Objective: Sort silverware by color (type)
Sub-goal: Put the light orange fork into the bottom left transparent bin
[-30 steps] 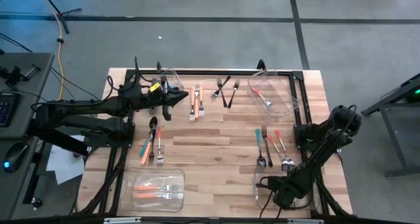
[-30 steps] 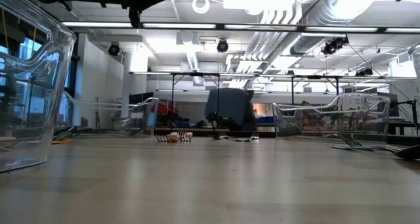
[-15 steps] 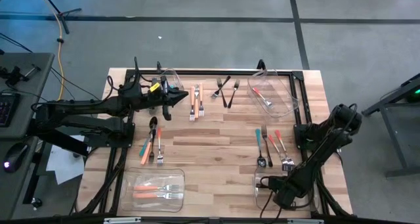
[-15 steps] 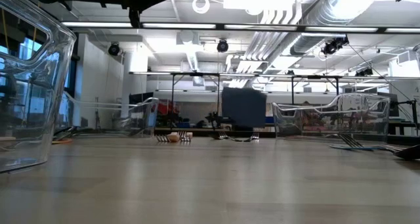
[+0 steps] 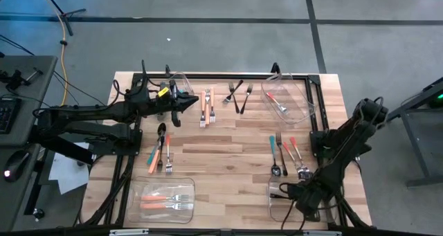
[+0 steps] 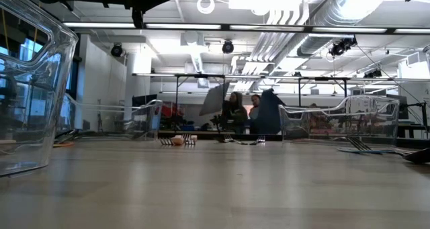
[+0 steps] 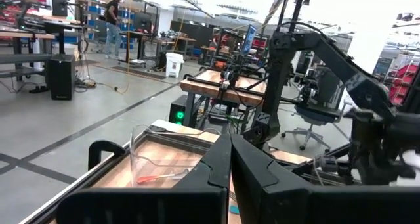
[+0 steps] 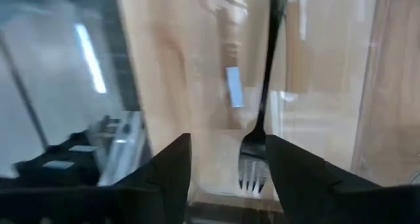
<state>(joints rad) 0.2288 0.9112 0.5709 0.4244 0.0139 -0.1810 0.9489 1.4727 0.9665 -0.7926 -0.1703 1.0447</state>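
My right gripper [image 5: 293, 198] [image 8: 226, 159] hangs open over the clear near-right bin [image 5: 272, 203], its fingers pointing steeply down. A black fork [image 8: 264, 86] shows below the gap between the fingers, tines [image 8: 252, 175] toward the gripper, inside the bin; I see no finger on it. My left gripper [image 5: 175, 120] [image 7: 230, 159] is shut on nothing and held level above the table's far left. Orange forks [image 5: 205, 106], black forks [image 5: 237, 94] and mixed pieces [image 5: 160, 150] [image 5: 287, 156] lie flat on the wood.
A clear far-right bin [image 5: 299, 97] holds a red-handled piece [image 5: 275, 101]. The near-left bin [image 5: 138, 194] holds orange-handled forks [image 5: 166, 201]. Another clear bin [image 5: 181, 80] stands beside the left arm. Bare wood lies at the table's centre [image 5: 221, 160]. People show beyond the table [image 6: 242, 111].
My right gripper has risen from low in the near-right bin and opened its fingers, letting go of the black fork, which now lies below it in the bin. My left arm has kept still.
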